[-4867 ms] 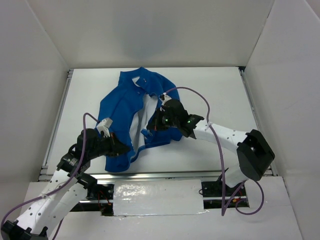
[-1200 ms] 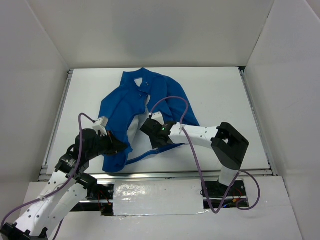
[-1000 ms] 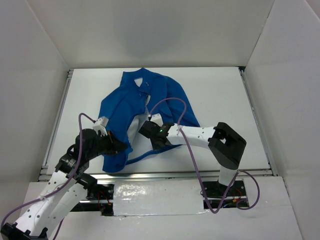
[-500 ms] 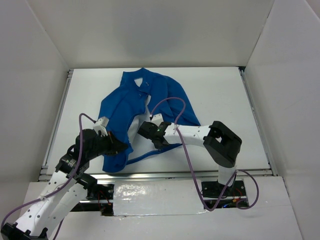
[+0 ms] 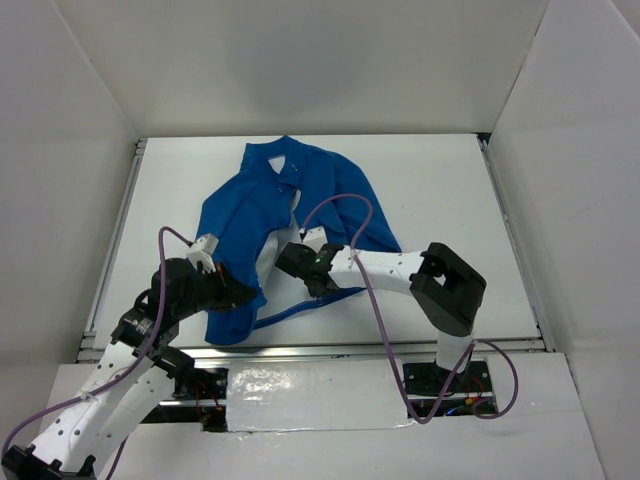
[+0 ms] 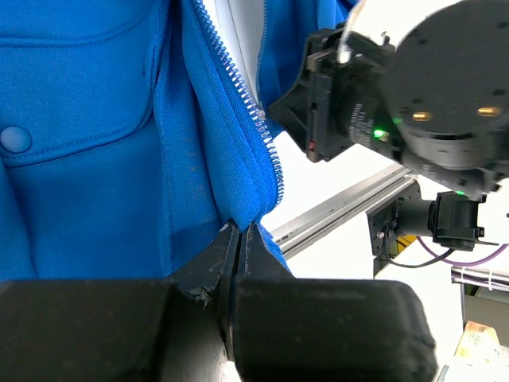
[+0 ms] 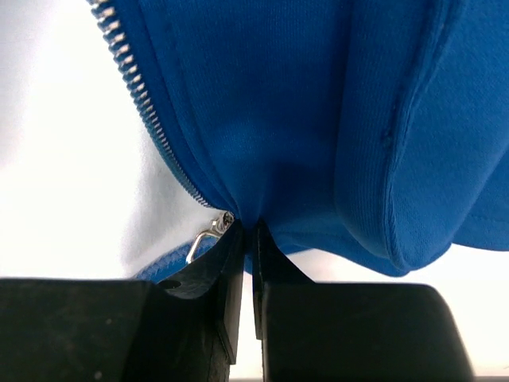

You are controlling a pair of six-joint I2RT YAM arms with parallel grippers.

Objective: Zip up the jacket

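The blue jacket (image 5: pixel 250 215) lies crumpled on the white table, front open, white lining showing between the panels. My left gripper (image 5: pixel 240 293) is shut on the lower hem of one front panel (image 6: pixel 238 227), just under the end of its light zipper teeth (image 6: pixel 256 119). My right gripper (image 5: pixel 312 285) is shut on the blue hem of the other panel (image 7: pixel 245 224). A silver zipper pull (image 7: pixel 205 236) hangs right beside its left finger, at the end of that panel's zipper teeth (image 7: pixel 135 87). In the left wrist view, the right gripper's body (image 6: pixel 350 87) sits close by.
An aluminium rail (image 5: pixel 300 352) runs along the table's near edge and another (image 5: pixel 115 240) along the left side. White walls enclose the table. The right arm's purple cable (image 5: pixel 340 205) loops over the jacket. A thin blue hem strip (image 5: pixel 285 315) trails toward the near edge.
The right gripper has closed on the jacket's hem over the last second and crept slightly left. Several seconds ago it was higher on the jacket. The left gripper has kept its hold.
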